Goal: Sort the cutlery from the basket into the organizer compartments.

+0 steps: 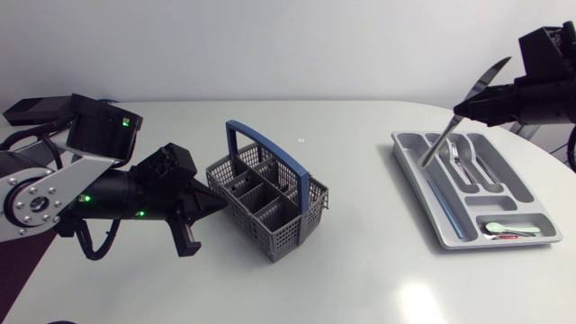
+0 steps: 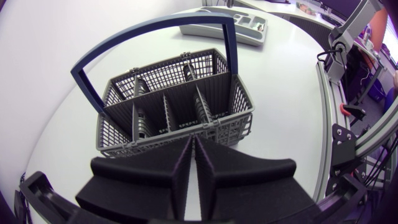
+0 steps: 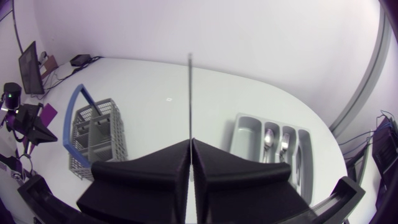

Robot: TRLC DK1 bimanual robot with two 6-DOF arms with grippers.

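In the head view, our right gripper (image 1: pixel 466 108) is clamped on a knife (image 1: pixel 439 141). The knife slants down from the fingers, with its lower end over the far end of the organizer (image 1: pixel 430 209), above the compartments on the basket side. Our right arm comes in from the right edge and is held above the table (image 1: pixel 360 270), its wrist tilted down and pointing toward the middle. Two forks (image 1: pixel 459 158) lie in a middle compartment, and a pale green item (image 1: pixel 509 229) sits in the small crosswise compartment at the near end. The basket (image 1: pixel 265 200) stands near the middle of the table, well apart from the organizer. Our left gripper (image 1: pixel 214 206) is just beside it with its tips aimed at the basket's wall. The left arm is stretched low across the table.

In the left wrist view, the left gripper's fingers (image 2: pixel 177 171) are nearly shut, with a narrow gap between them. The basket (image 2: pixel 177 106) stands just ahead of them with its blue handle upright. The organizer is far beyond it.

In the right wrist view, the fingers grip the knife (image 3: pixel 189 93), which shows edge-on as a thin line running straight ahead from between the tips. The organizer (image 3: pixel 244 134) lies below and to one side of it, the basket to the other.
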